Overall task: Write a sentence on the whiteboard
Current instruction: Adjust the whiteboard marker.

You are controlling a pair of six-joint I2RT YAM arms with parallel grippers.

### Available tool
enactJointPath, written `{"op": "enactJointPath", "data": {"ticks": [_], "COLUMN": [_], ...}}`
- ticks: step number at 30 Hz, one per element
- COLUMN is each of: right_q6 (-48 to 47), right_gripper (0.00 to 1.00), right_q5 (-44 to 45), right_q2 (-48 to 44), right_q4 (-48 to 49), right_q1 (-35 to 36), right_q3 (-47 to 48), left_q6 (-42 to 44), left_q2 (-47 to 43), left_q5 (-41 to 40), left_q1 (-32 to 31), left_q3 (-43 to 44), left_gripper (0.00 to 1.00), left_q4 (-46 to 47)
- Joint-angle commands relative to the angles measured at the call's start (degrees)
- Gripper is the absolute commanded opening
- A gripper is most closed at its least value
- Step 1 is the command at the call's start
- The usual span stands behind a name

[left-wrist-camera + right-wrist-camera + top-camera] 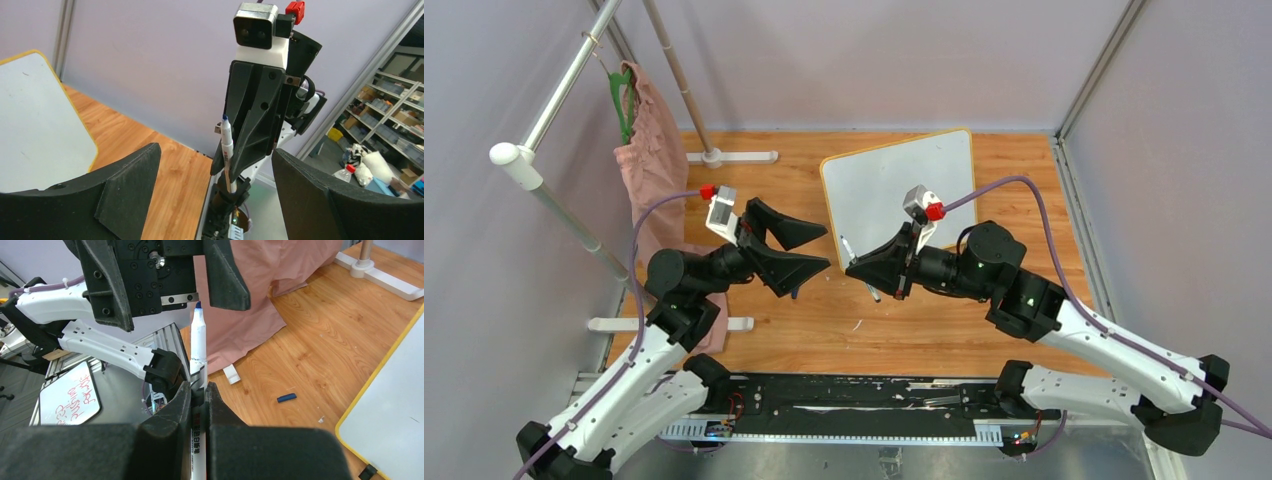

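Observation:
The whiteboard [899, 190] lies flat, turned at an angle, at the back of the wooden table, white with a yellow rim. Its edge also shows in the left wrist view [35, 125] and the right wrist view [390, 415]. Its face is bare apart from a tiny dark speck, and no sentence is on it. My right gripper [856, 266] [198, 386] is shut on a white marker [198, 347] [227, 145], uncapped, with its blue tip pointing at the left gripper. My left gripper [827, 248] [215, 150] is open and faces the marker tip from a short way off, holding nothing.
A small blue cap [287, 397] lies on the wood near the board's corner. A pink cloth [654, 150] hangs from a white rack [554, 90] at the left, with rack feet [734, 156] on the table. Grey walls enclose the table.

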Motion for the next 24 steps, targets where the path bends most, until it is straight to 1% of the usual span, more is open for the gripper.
{"op": "enactJointPath", "data": {"ticks": [1, 6, 14, 20, 24], "right_q6": [1.43, 2.16, 2.44, 2.47, 2.49], "right_gripper": [0.00, 0.00, 0.00, 0.00, 0.00], "right_q5": [-2.74, -3.85, -4.17, -4.49, -4.68], "right_q2": [1.30, 2.54, 3.81, 3.88, 3.70], "right_q4": [4.58, 6.25, 7.33, 7.38, 7.29], "right_q1": [0.39, 0.48, 0.44, 0.57, 0.57], "right_q3": [0.93, 1.29, 1.52, 1.44, 1.26], "left_q6": [-1.80, -1.89, -3.28, -2.92, -3.00], "left_q2": [2.05, 3.25, 6.14, 6.21, 6.65], "left_q5": [2.81, 2.78, 3.33, 3.04, 3.20], "left_q1": [-0.58, -1.28, -2.47, -2.82, -3.13], "left_q3": [3.18, 3.91, 4.53, 5.90, 6.35], "left_gripper": [0.86, 0.83, 0.72, 0.60, 0.50], "left_q4": [1.64, 1.68, 1.69, 1.69, 1.69]}}
